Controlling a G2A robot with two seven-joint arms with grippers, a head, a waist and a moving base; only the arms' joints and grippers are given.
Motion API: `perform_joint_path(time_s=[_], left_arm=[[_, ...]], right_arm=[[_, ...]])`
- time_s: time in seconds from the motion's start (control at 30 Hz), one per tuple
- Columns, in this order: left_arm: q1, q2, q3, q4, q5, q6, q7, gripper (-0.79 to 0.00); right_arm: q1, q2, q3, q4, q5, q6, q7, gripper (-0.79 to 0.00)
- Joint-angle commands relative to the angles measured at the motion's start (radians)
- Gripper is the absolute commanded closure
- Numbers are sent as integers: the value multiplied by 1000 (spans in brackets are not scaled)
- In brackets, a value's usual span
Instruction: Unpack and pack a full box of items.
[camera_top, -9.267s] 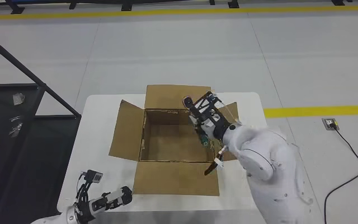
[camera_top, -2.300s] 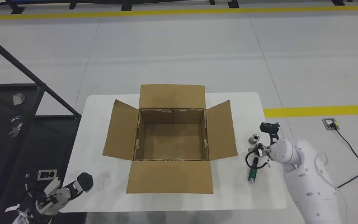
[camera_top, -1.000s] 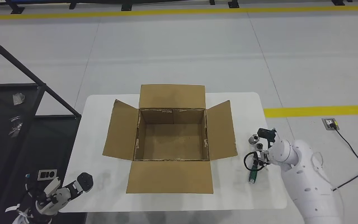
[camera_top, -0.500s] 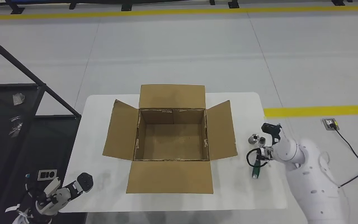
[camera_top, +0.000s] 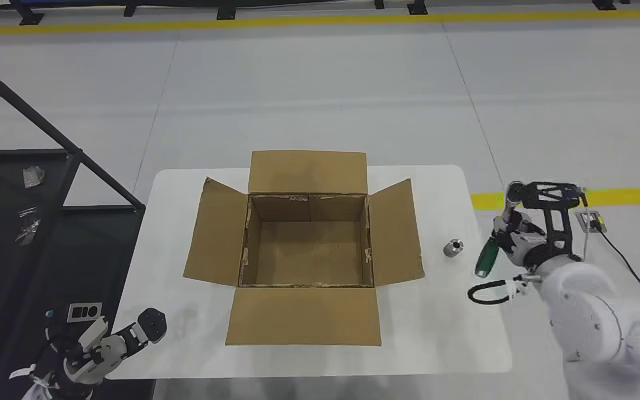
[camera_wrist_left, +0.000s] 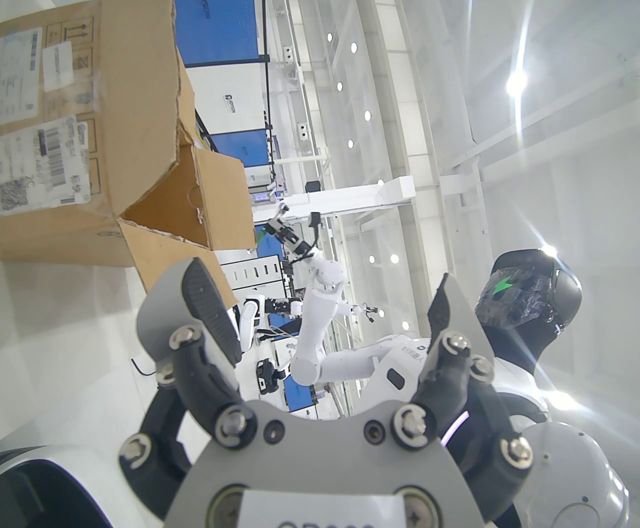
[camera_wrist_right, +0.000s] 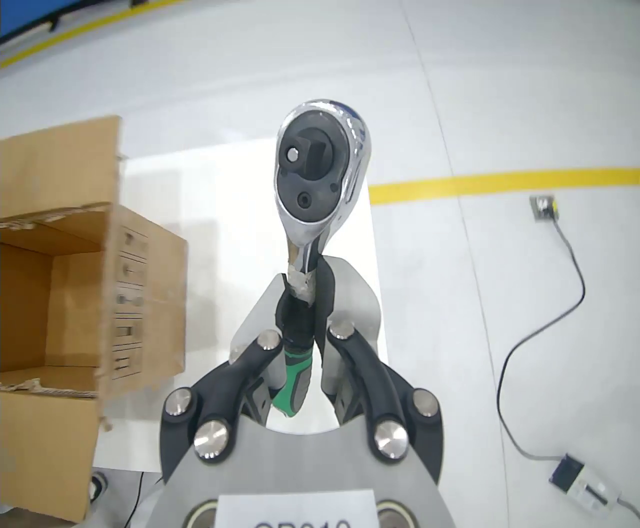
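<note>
I'm gripping the ratchet (camera_wrist_right: 320, 165), right pincer (camera_wrist_right: 300, 310) clamped on its seemingly rubbery handle; the heavy steel head is levering outward. Left pincer (camera_wrist_left: 320, 300) is hanging apart, empty.

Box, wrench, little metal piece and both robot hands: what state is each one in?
Box: open, four flaps folded out.
Wrench: held in the air by its handle.
Socket: lying loose on the table.
Right hand: shut on the wrench.
Left hand: open, holding nothing.

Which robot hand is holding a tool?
The right gripper: it is shut on the green-handled ratchet. The left gripper is open, with nothing in it.
</note>
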Motion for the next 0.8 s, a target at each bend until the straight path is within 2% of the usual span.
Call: perform_joint_path(time_s=[0.0, 0.1, 0.23, 0.4, 0.53, 0.63, 0.77], left_arm=[[0, 0, 0, 0, 0, 0, 0, -785], [0, 0, 0, 0, 0, 0, 0, -785], [0, 0, 0, 0, 0, 0, 0, -785], [0, 0, 0, 0, 0, 0, 0, -785], [0, 0, 0, 0, 0, 0, 0, -785], [0, 0, 0, 0, 0, 0, 0, -785], [0, 0, 0, 0, 0, 0, 0, -785]], right_arm=[[18, -1, -48, -57, -46, -10, -16, 0], [82, -6, -150, -77, -75, -33, -34, 0], [224, -19, -309, -30, -110, -72, -18, 0], [434, -59, -545, 109, -147, -48, 12, 0], [583, -106, -708, 255, -110, -14, 15, 0], [674, -143, -793, 360, -72, 27, 33, 0], [674, -143, -793, 360, -72, 27, 33, 0]])
